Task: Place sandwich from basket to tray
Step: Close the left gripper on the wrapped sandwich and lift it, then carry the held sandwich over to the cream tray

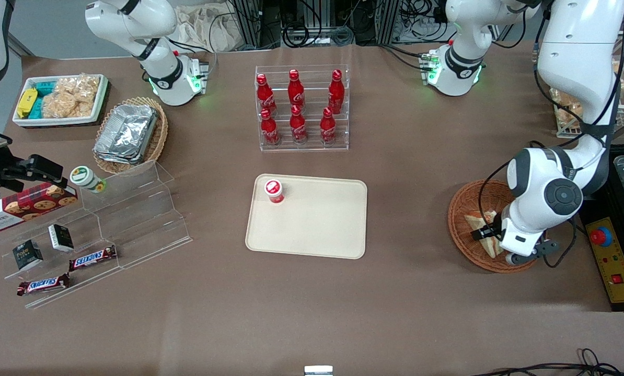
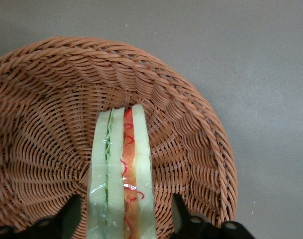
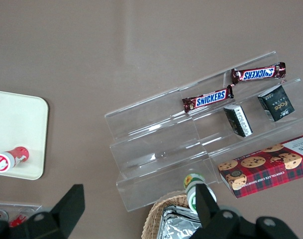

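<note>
The sandwich (image 2: 122, 174) stands on edge in the round reddish-brown wicker basket (image 2: 51, 99), its pale bread layers and red and green filling facing the wrist camera. My gripper (image 2: 125, 201) is down inside the basket and open. One dark finger (image 2: 71, 211) is on each side of the sandwich, with a gap of wicker showing between finger and bread. In the front view the gripper (image 1: 487, 232) hangs over the basket (image 1: 461, 209) at the working arm's end, and the sandwich (image 1: 481, 219) shows partly under it. The cream tray (image 1: 317, 224) lies mid-table.
A small red-capped bottle (image 1: 274, 190) stands on the tray's corner. A clear rack of cola bottles (image 1: 301, 107) stands farther from the camera than the tray. A yellow control box (image 1: 610, 256) lies beside the basket. A clear stepped shelf (image 1: 129, 209) with snacks sits toward the parked arm's end.
</note>
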Motion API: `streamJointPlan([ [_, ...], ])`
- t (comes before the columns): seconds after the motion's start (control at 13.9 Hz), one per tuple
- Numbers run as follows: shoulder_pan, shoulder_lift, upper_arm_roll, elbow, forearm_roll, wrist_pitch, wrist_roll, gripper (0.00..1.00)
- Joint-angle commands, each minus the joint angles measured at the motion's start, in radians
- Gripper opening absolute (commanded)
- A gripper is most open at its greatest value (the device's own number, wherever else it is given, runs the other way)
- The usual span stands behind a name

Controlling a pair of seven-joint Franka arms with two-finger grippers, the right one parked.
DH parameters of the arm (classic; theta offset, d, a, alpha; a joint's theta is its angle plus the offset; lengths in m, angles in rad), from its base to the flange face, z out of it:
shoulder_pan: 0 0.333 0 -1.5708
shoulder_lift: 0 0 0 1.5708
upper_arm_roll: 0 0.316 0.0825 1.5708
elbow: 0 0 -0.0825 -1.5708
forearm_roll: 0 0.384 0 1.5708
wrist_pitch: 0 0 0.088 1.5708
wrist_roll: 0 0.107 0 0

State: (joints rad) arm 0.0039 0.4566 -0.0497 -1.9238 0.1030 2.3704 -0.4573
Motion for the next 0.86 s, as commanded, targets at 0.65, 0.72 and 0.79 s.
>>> streamJointPlan([
  [0.65,-0.064,-0.105,-0.002,0.270,0.017,-0.405,-0.024,0.09],
  [0.72,-0.087,-0.114,-0.006,0.316,0.017,-0.469,-0.024,0.07],
  [0.79,-0.100,-0.122,-0.007,0.362,0.014,-0.526,-0.030,0.05],
])
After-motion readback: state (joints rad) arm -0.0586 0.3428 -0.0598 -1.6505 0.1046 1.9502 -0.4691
